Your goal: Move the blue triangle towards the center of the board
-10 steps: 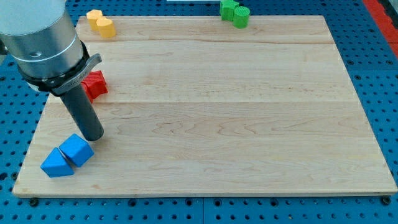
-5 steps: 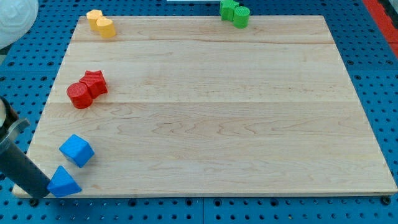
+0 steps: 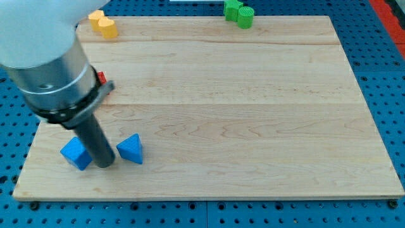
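Observation:
The blue triangle (image 3: pixel 130 149) lies on the wooden board (image 3: pixel 253 114) in the lower left part of the view. My tip (image 3: pixel 105 163) stands just to the triangle's left, close to it or touching it. A blue cube (image 3: pixel 76 154) sits on the tip's other side, at its left. The rod and the arm's grey body rise up to the view's top left and hide part of the board.
Yellow blocks (image 3: pixel 103 23) sit at the board's top left corner. Green blocks (image 3: pixel 239 12) sit at the top edge, right of the middle. A red block (image 3: pixel 100 78) peeks out from behind the arm at the left.
The tip has swung from the board's bottom left corner to between the two blue blocks. The blue triangle has slid right and up, away from the corner. The arm now hides the red blocks.

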Robot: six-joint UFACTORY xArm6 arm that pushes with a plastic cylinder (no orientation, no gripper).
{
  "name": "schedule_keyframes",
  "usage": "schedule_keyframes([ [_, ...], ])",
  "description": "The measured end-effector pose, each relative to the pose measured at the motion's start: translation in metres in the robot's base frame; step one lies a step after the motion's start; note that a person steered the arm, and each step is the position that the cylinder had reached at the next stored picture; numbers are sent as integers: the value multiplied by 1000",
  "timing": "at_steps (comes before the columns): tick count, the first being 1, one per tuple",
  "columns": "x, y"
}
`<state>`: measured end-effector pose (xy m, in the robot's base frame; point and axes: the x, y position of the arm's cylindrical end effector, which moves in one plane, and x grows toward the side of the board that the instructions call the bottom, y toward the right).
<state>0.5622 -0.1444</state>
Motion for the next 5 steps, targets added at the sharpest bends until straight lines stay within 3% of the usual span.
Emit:
schedule_keyframes([
  [2, -21, 69],
  [3, -62, 39],
  [5, -55, 38],
])
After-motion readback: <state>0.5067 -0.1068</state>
